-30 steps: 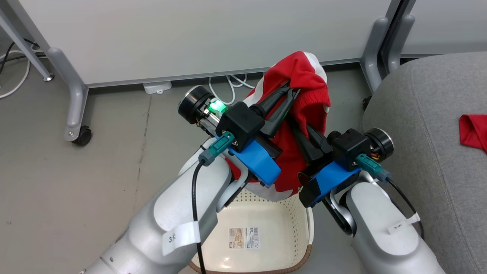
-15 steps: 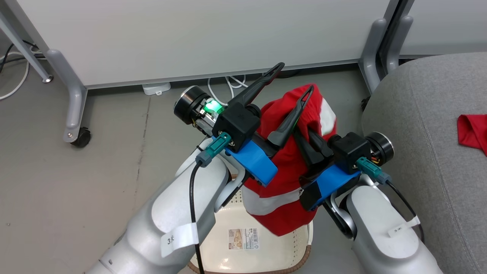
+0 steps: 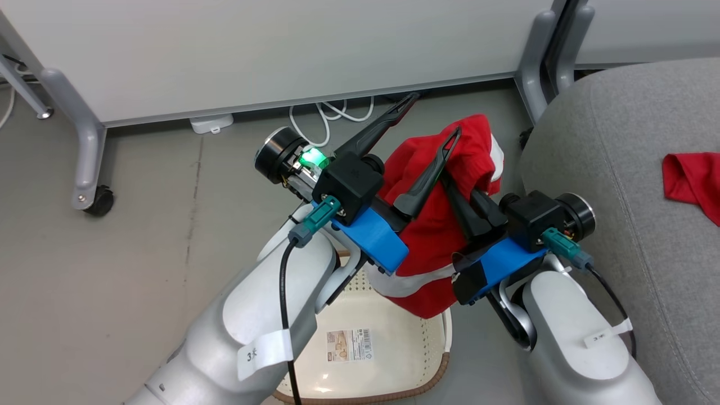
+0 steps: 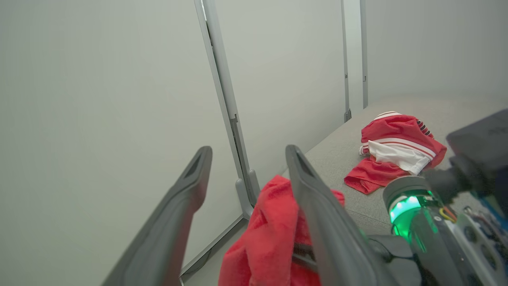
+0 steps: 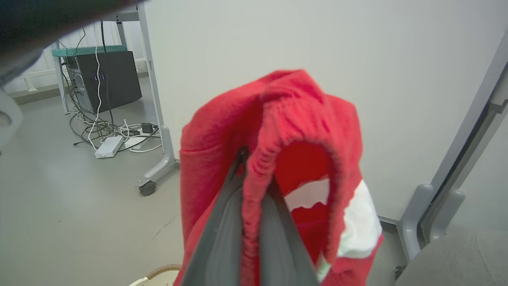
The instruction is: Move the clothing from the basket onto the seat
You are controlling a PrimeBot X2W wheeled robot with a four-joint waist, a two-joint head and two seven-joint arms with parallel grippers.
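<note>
Since a second ago the left tool (image 3: 434, 115) has let go: its two long dark fingers, then pinched on cloth, now stand spread wide and released. The soft red garment with white panels (image 3: 433, 247) has sagged lower than it hung then. One finger of that tool points out over the grey floor (image 3: 146, 236). The other crosses in front of the bunched top of the garment; whether it touches the cloth cannot be told.

Just beside it, the right tool (image 3: 458, 188) is clenched on the garment. In the right wrist view a gathered red fold is nipped between the two fingers and drapes over their tips. The cloth hangs from this grip alone, between the two blue wrist mounts, with a white band across its lower part.

The garment's bottom edge hangs over the far end of the cream-white perforated plastic basket with a brown woven-look rim (image 3: 441, 365). The basket stands on the floor between the pale forearms, and a barcode label (image 3: 349, 344) shows on its floor.

To the robot's right, near the basket, is the large light grey fabric seat cushion (image 3: 619, 169). A second red garment with white panels and striped trim (image 3: 692, 180) lies crumpled on it, well apart from the held one.

Beyond stand white partition panels (image 3: 281, 50) on grey castor legs, with white cables (image 3: 332, 112) on the floor beneath.
</note>
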